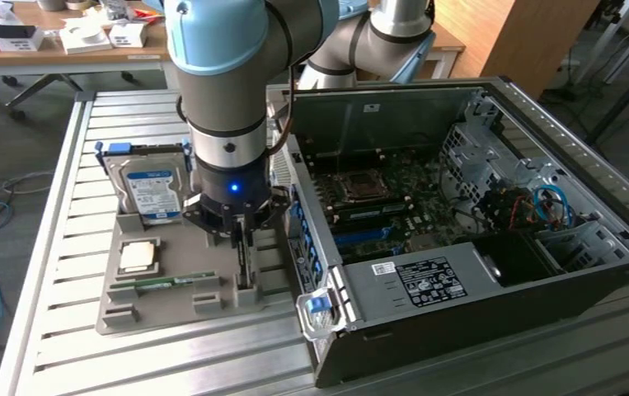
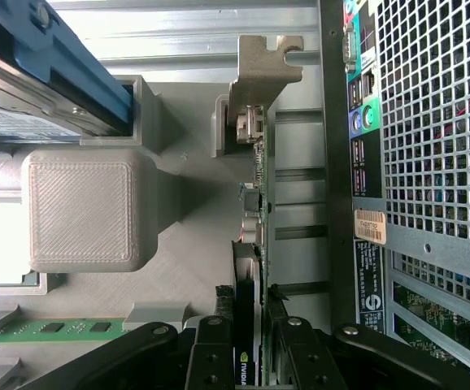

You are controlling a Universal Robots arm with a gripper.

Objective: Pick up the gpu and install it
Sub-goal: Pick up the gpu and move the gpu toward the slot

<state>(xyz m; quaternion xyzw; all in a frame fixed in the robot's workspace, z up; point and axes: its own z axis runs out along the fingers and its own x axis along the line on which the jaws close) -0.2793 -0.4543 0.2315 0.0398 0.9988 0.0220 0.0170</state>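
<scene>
Slatted bench [image 1: 127, 363]: gpu [image 2: 255, 179] on edge in grey tray [image 1: 127, 318] slot, beside open computer case [image 1: 457, 280], not lifted. Gripper [image 2: 249, 325] straddles it closely, clamped. Lift, install outstanding.

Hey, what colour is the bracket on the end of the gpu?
The bracket is silver-grey bare metal, clearest in the wrist view.

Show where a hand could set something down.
Free: table slats nearer the camera than the tray, and at the exterior view's left of it. Crowded: between tray and computer case, where the end effector stands at the gpu.
</scene>
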